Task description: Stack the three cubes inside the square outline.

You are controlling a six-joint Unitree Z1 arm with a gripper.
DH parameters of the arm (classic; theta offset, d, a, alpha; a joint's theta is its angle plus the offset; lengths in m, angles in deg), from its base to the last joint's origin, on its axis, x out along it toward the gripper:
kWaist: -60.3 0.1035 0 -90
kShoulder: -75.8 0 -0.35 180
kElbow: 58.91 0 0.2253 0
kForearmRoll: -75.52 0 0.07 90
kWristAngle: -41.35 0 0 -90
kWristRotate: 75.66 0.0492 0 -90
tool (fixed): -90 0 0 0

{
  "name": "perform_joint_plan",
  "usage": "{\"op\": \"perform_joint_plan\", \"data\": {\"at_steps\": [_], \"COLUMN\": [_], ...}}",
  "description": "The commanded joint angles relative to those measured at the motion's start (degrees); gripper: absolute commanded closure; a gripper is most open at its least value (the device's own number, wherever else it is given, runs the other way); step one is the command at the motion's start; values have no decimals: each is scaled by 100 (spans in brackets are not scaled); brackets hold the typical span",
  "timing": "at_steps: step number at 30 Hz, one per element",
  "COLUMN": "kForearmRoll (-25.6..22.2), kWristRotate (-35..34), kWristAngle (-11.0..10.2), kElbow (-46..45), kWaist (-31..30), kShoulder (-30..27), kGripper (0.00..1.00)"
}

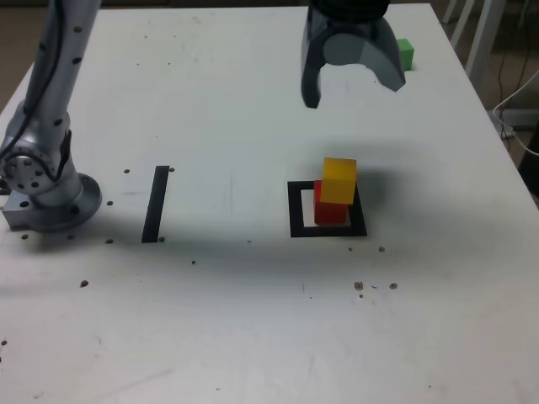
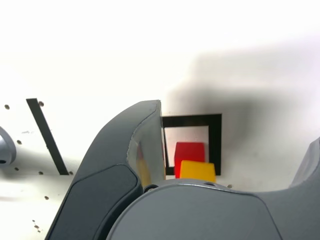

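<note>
Green cube (image 1: 405, 55) partly behind the gripper (image 1: 354, 91), red cube's (image 1: 330, 210) top apparently covered by yellow (image 1: 339, 181)

Yellow cube (image 1: 339, 181) atop red cube (image 1: 330, 212) inside black square outline (image 1: 296, 230); green cube (image 1: 406, 55) well apart

Neither the exterior view nor the wrist view is showing any readable text, label, brand, number or sign, with no lettering standing out on any surface in either picture.

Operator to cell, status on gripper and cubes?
Gripper open, empty. Yellow cube atop red cube, in outline. Green cube unstacked.
</note>
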Motion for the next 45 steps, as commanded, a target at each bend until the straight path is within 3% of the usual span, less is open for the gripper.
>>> {"op": "perform_joint_plan", "data": {"at_steps": [1,24,45], "kForearmRoll": [-100,-587,-580], "kWristRotate": [72,898,1916], "kWristAngle": [-4,382,373], "kElbow": [209,2034,2792], "kWaist": [135,1198,1882], "kShoulder": [119,1224,1646], "kGripper": [0,0,0]}}
